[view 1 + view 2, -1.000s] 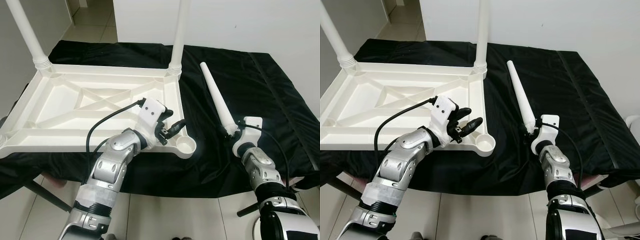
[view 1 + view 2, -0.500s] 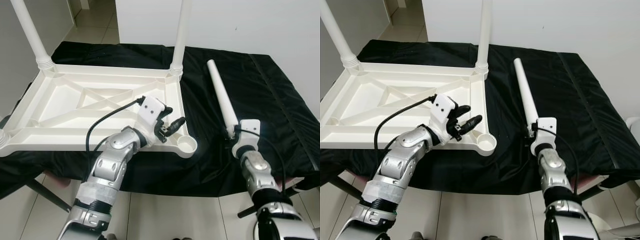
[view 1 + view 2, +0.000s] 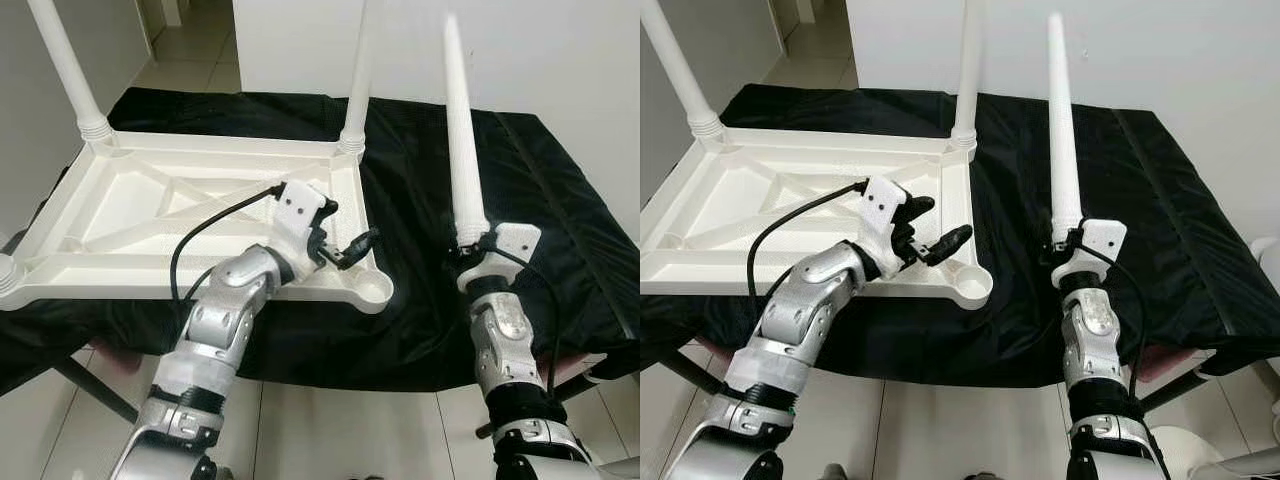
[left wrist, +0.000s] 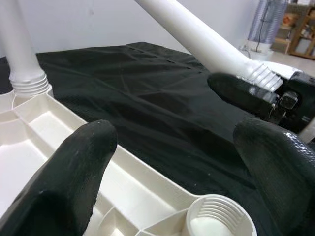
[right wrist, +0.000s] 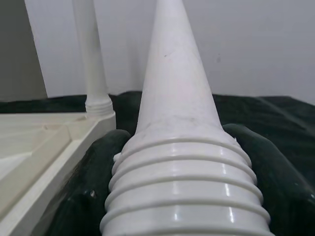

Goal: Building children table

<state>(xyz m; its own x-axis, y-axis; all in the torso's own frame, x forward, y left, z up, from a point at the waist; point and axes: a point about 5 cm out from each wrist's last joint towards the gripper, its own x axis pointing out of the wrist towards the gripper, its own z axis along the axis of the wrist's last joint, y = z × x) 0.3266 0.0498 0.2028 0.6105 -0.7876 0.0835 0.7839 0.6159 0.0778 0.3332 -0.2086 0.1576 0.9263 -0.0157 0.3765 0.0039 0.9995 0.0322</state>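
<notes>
Black cloth [image 3: 560,200] covers the table, white wall [image 3: 1200,60] behind it and tiled floor [image 3: 190,40] off to the side, with the white tabletop [image 3: 150,215] lying upside down on the cloth, two legs already standing up from its far corners. My right jaws [image 3: 1072,247] are clamped on the ribbed thick end of a loose leg [image 3: 1060,140], held slanted just right of the tabletop, thin tip pointing away from me and somewhat up. My left jaws [image 3: 345,250] sit wide apart with nothing in them, over the near right corner by the empty socket [image 3: 372,290].
</notes>
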